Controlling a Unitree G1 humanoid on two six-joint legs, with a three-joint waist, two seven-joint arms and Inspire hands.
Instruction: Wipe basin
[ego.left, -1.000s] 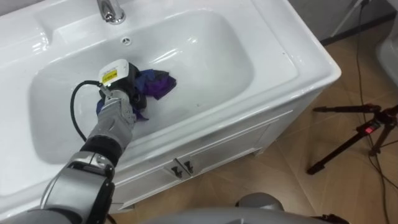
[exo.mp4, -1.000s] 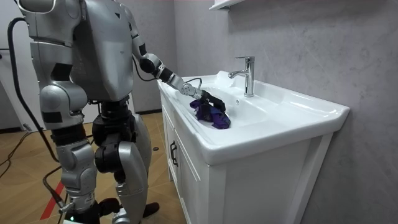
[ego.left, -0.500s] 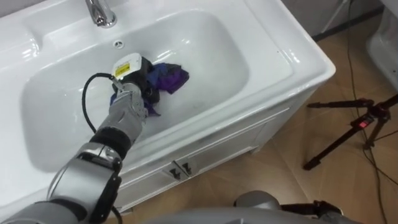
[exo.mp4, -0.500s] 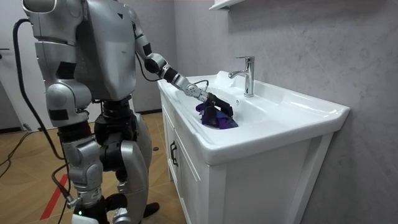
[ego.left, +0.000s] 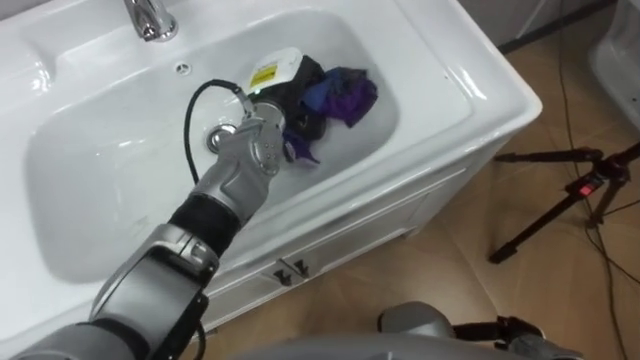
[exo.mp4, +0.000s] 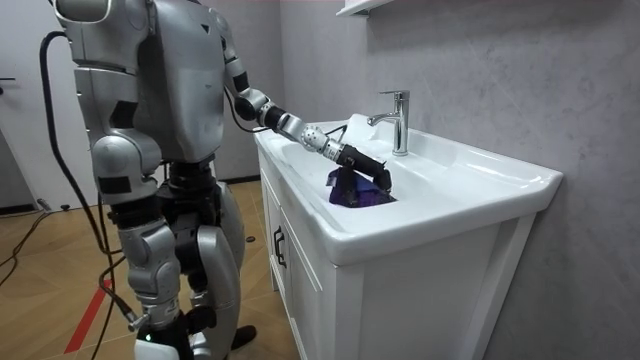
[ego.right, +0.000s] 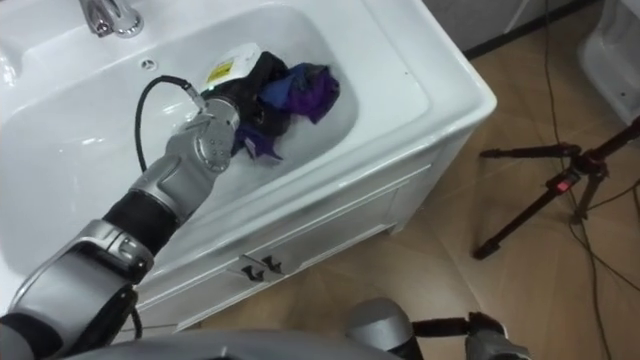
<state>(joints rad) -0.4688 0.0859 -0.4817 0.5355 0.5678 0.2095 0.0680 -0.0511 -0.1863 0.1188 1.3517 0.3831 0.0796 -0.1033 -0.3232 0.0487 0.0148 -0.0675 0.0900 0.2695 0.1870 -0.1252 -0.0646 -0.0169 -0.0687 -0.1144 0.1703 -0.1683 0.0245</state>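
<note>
From my seat I see the robot standing upright against the front of the white cabinet (exo.mp4: 300, 290), its left arm stretched out over the basin (ego.left: 100, 190). The left hand (ego.left: 293, 95) is down in the bowl, towards the robot's right end of it. Its dark fingers are curled into a bunched purple and blue cloth (ego.left: 345, 95) and grip it. The cloth lies on the bowl's floor, close to the right-hand slope. Most of it spills out past the fingers on the far side, and a smaller tail pokes out on the near side by the wrist. In the room view the cloth sits as a heap directly beneath the hand. The tap (ego.left: 148, 18) stands on the back ledge, well to the left of the hand, with the small overflow hole (ego.left: 182, 68) just below it. On the wooden floor to the right stands a black tripod (ego.left: 560, 210), well apart from the cabinet.
</note>
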